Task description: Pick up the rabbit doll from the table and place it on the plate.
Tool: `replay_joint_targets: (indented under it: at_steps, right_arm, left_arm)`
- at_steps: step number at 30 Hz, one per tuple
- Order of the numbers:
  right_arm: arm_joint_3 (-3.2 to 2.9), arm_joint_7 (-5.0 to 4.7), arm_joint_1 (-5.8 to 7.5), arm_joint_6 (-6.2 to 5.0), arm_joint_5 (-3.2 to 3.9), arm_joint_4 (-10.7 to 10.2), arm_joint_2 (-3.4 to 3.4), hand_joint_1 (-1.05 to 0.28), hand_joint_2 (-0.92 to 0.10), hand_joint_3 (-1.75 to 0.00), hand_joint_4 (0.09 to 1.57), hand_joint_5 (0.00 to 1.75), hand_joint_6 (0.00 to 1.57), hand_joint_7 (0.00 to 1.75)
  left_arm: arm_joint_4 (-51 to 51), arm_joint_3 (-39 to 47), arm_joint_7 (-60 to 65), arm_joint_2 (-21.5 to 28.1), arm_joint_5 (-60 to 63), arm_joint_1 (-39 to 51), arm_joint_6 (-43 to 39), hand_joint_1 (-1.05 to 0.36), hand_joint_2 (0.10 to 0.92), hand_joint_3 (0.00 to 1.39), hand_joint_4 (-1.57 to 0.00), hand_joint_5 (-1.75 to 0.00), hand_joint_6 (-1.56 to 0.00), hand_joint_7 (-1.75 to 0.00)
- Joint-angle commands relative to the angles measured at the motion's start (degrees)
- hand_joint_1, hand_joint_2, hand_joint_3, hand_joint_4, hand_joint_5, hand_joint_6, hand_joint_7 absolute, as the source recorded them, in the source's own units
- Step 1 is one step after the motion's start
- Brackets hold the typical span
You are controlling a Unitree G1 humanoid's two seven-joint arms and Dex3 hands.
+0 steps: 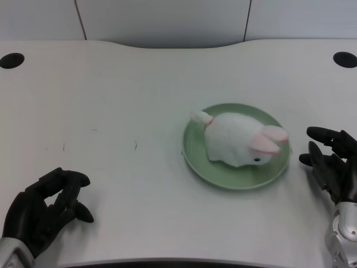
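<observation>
A white rabbit doll (239,140) with pink ears lies on the round green plate (195,151), right of the table's middle. Its head points to the front right and its small tail to the back left. My left hand (46,211) rests near the table's front left corner, far from the plate. It holds nothing, and its fingers are loosely curved and apart.
My right hand (330,163) waits at the right edge, just beside the plate's rim. Two dark round holes (11,60) (345,59) sit in the table's far corners. A grey wall panel runs behind the table's curved back edge.
</observation>
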Motion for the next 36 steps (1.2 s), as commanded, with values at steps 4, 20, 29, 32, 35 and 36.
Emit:
replay_joint_targets:
  at_steps: [4, 20, 29, 32, 35, 36]
  right_arm:
    - [-0.62, 0.10, -0.42, -0.53, 0.36, 0.5, -1.23, -0.19, -0.92, -0.26, 0.79, 0.91, 0.73, 0.73]
    - [-1.61, 1.04, -0.54, -0.95, 0.80, 1.2, -1.35, -0.24, -0.92, -0.18, 0.81, 0.83, 0.80, 0.60]
    - [-1.53, 0.78, -0.23, -1.40, 0.18, 1.7, -1.86, -0.19, -0.92, -0.22, 0.83, 0.80, 0.80, 0.59]
    - [-1.51, 0.40, -0.16, -1.04, 0.05, 1.7, -1.81, -0.20, -0.92, -0.23, 0.82, 0.79, 0.79, 0.59]
    - [-1.06, -0.66, -0.04, -1.17, -0.62, 1.7, -1.87, -0.21, -0.92, -0.23, 0.82, 0.78, 0.79, 0.59]
    - [-0.73, -1.55, 0.08, -1.51, -1.17, 1.7, -1.91, -0.20, -0.92, -0.21, 0.82, 0.81, 0.80, 0.59]
  left_arm:
    - [1.6, 0.8, -0.2, -0.6, 0.3, -0.8, -0.8, -0.55, 0.921, 0.48, -0.70, -1.75, -0.60, -1.39]
    - [3.1, 1.9, 0.1, -1.0, 0.5, -2.1, -2.2, -0.54, 0.921, 0.49, -0.69, -1.75, -0.58, -1.40]
    - [2.9, 2.6, 0.7, -1.0, 1.5, -2.1, -2.8, -0.57, 0.921, 0.47, -0.70, -1.75, -0.57, -1.41]
    - [3.4, 2.4, 0.3, -0.8, 2.1, -2.0, -3.3, -0.58, 0.921, 0.46, -0.69, -1.75, -0.57, -1.42]
    - [3.3, 2.7, 0.6, -0.8, 1.7, -2.2, -1.7, -0.58, 0.921, 0.46, -0.69, -1.75, -0.57, -1.43]
    - [3.0, 2.9, 1.0, -0.9, 1.1, -2.5, 0.0, -0.60, 0.921, 0.42, -0.67, -1.75, -0.58, -1.39]
